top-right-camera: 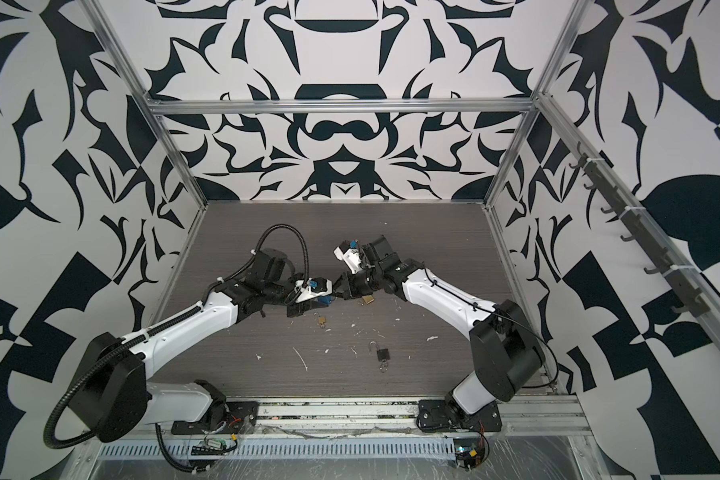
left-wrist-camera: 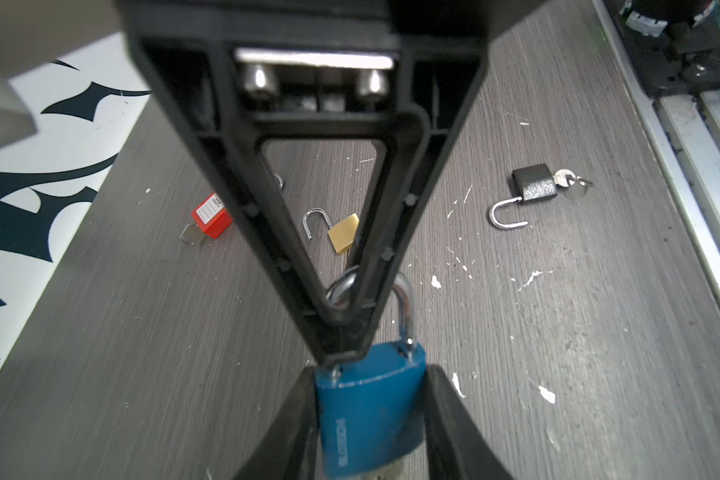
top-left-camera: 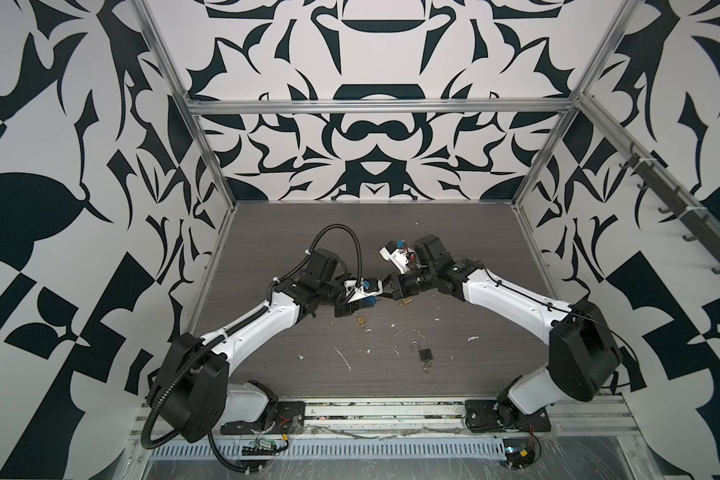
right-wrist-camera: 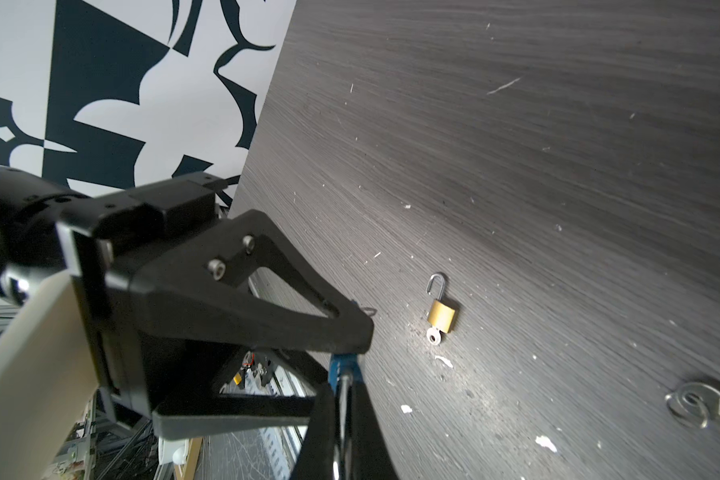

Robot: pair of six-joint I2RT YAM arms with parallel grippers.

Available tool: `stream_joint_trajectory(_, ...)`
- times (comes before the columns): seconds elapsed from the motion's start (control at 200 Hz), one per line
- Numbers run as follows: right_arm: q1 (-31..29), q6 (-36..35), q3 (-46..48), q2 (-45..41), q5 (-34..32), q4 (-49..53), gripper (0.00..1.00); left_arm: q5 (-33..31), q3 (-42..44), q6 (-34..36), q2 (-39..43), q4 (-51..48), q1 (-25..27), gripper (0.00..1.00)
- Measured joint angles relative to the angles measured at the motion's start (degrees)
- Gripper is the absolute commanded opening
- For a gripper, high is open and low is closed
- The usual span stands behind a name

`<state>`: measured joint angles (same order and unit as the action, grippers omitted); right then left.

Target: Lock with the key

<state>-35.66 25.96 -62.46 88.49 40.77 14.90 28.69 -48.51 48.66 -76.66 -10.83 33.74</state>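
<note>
A blue padlock (left-wrist-camera: 371, 415) hangs between the two arms above the middle of the table. My left gripper (left-wrist-camera: 368, 399) is shut on its body, one finger on each narrow side. My right gripper (right-wrist-camera: 344, 390) is shut on its silver shackle (left-wrist-camera: 406, 311), and its fingertips (left-wrist-camera: 341, 353) press against the top of the body. The shackle's near leg is hidden behind those tips, so I cannot tell whether it is seated. The key shows only as a sliver of pale metal (left-wrist-camera: 391, 471) at the body's lower end. In both top views the grippers (top-left-camera: 373, 297) (top-right-camera: 339, 293) meet tip to tip.
On the table lie a small brass padlock (top-left-camera: 362, 321) with its shackle open, a black padlock (top-left-camera: 425, 354) with a key and ring in it, and a red padlock (left-wrist-camera: 211, 216). Another brass padlock (top-left-camera: 408, 300) sits under my right wrist. White flecks dot the wood.
</note>
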Motion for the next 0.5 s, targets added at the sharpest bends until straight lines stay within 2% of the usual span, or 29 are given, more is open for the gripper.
stream_joint_trajectory(0.075, 0.11, -0.50, -0.26, -0.13, 0.24, 1.33, 0.14, -0.26, -0.11, 1.36, 0.04, -0.55, 0.13, 0.00)
stream_joint_trajectory(0.185, 0.44, -0.74, -0.33, -0.31, 0.96, 4.61, 0.18, -1.01, -0.50, 3.48, 0.37, -0.87, 0.15, 0.00)
stream_joint_trajectory(0.245, 0.59, -0.92, -0.33, -0.31, 0.98, 6.51, 0.23, -1.14, -1.38, 4.31, 0.87, -0.57, 0.13, 0.00)
stream_joint_trajectory(0.395, 1.16, -1.36, -0.37, -0.33, 1.42, 8.79, 0.28, -1.55, -2.40, 5.44, 2.08, 0.15, 0.15, 0.00)
stream_joint_trajectory(0.5, 1.79, -2.08, -0.44, -0.72, 1.40, 9.97, 0.28, -2.14, -2.40, 5.81, 2.14, 0.02, 0.15, 0.00)
